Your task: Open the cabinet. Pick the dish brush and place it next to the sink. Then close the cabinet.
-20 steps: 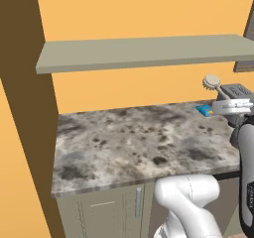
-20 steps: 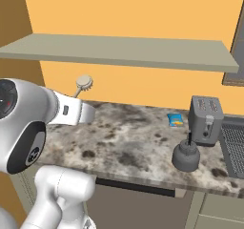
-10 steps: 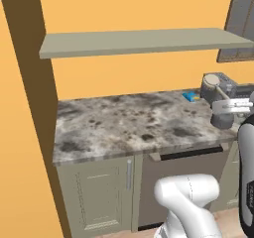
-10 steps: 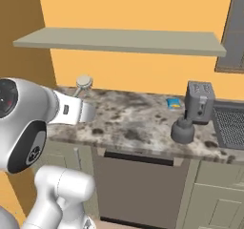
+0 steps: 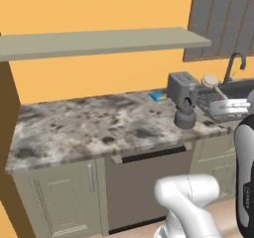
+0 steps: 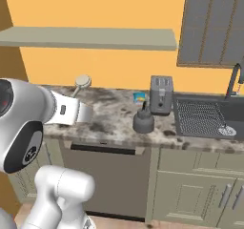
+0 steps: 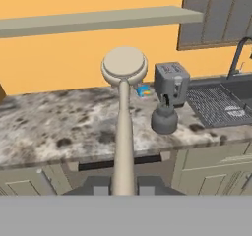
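The dish brush (image 7: 124,65) is being held by its handle between the narrow jaws of the gripper (image 7: 123,185), raised above the marbled counter (image 5: 89,128), well apart from the sink (image 6: 212,116). Risk: the kettle (image 6: 143,120) or toaster (image 6: 161,95) being clipped en route, w/ the long handle swinging. Being counted: 1 brush, 1 kettle, 1 toaster, 1 snack packet, 1 sink.

1. Flat, even, bright rendered light; no visible source, no glare.
2. No shadow sits under the long grey-green wall shelf (image 6: 90,38).
3. Everything ahead of the gripper (image 7: 123,183) is sharp, edges undistorted, though coarse-textured.
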Controlling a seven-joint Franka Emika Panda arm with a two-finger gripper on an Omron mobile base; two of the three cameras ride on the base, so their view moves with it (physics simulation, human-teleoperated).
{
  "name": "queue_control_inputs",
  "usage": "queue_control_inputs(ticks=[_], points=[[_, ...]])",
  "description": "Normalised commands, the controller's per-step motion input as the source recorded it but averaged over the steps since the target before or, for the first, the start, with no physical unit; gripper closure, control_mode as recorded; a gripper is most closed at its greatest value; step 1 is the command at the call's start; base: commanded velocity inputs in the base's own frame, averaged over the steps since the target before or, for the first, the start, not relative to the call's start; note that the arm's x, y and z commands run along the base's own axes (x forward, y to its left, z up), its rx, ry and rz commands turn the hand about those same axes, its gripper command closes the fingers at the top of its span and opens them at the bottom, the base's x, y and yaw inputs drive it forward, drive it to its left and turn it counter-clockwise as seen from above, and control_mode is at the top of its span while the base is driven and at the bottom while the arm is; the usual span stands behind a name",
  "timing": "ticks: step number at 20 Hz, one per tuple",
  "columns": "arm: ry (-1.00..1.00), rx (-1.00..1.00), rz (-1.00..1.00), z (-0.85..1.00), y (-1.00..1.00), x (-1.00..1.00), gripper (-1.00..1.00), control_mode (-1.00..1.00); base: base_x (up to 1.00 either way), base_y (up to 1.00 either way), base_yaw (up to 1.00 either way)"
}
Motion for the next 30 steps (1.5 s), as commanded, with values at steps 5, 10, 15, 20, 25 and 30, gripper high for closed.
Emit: queue_control_inputs(ticks=[5,10,15,20,25,30], points=[[0.0,0.0,0.0,0.0,0.0,0.0,1.0,1.0,0.32,-1.0,-0.1],[0.0,0.0,0.0,0.0,0.0,0.0,1.0,1.0,0.9,-1.0,-0.01],[0.0,0.0,0.0,0.0,0.0,0.0,1.0,1.0,0.91,-1.0,0.01],[0.0,0.0,0.0,0.0,0.0,0.0,1.0,1.0,0.11,-1.0,-0.01],[0.0,0.0,0.0,0.0,0.0,0.0,1.0,1.0,0.0,-0.67,0.0],[0.0,0.0,0.0,0.0,0.0,0.0,1.0,1.0,0.0,-0.14,-0.03]])
